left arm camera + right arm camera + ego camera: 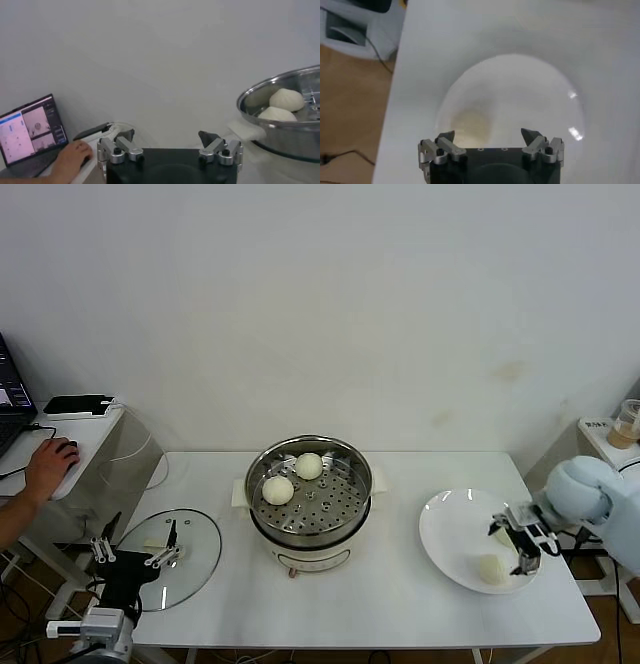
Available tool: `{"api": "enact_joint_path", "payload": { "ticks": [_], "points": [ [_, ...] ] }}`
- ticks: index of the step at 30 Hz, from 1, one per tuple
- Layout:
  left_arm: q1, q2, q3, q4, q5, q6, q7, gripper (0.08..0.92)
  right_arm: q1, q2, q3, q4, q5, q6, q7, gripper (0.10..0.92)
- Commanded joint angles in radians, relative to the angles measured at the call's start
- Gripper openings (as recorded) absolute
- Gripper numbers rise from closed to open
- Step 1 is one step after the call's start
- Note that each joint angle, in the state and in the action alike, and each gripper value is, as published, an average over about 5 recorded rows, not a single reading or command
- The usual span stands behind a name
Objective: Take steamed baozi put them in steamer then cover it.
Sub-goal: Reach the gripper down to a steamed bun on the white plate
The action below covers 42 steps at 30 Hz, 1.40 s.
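The steamer (352, 509) stands uncovered at the table's middle on its cream base, with two baozi (278, 489) (309, 466) on its perforated tray. A white plate (450, 534) at the right holds one baozi (492, 568) in plain sight and another (503, 536) partly hidden by my right gripper (512, 544). That gripper hovers open just above the plate. In the right wrist view, a baozi (471, 127) lies ahead of the open right gripper (488, 136). The glass cover (185, 569) lies flat at the left. My left gripper (142, 530) waits open at the cover's left edge, holding nothing.
A person's hand (50, 464) rests on a mouse beside a laptop (32, 130) on a side desk at the far left. A cup (628, 422) stands on a small stand at the far right. The left wrist view shows the steamer (285, 135) off to one side.
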Motion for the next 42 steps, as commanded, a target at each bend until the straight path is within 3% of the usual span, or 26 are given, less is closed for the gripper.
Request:
{"api": "enact_joint_path", "payload": {
  "ticks": [1, 24, 37, 42],
  "points": [
    [0.003, -0.004, 0.002, 0.001, 0.007, 0.000, 0.000, 0.823, -0.154, 0.021, 0.113, -0.064, -0.078, 0.028, 0.009, 0.823],
    [-0.004, -0.003, -0.003, 0.012, 0.004, 0.001, -0.001, 0.823, -0.050, 0.142, 0.024, -0.164, -0.050, -0.030, 0.050, 0.815],
    [-0.002, -0.004, -0.008, 0.008, 0.003, 0.001, -0.002, 0.823, -0.030, 0.130, 0.023, -0.159, -0.039, -0.041, 0.018, 0.615],
    [-0.003, -0.003, -0.008, 0.007, 0.001, 0.001, -0.002, 0.823, 0.031, 0.099, 0.015, -0.130, -0.010, -0.039, 0.003, 0.603]
  ]
}}
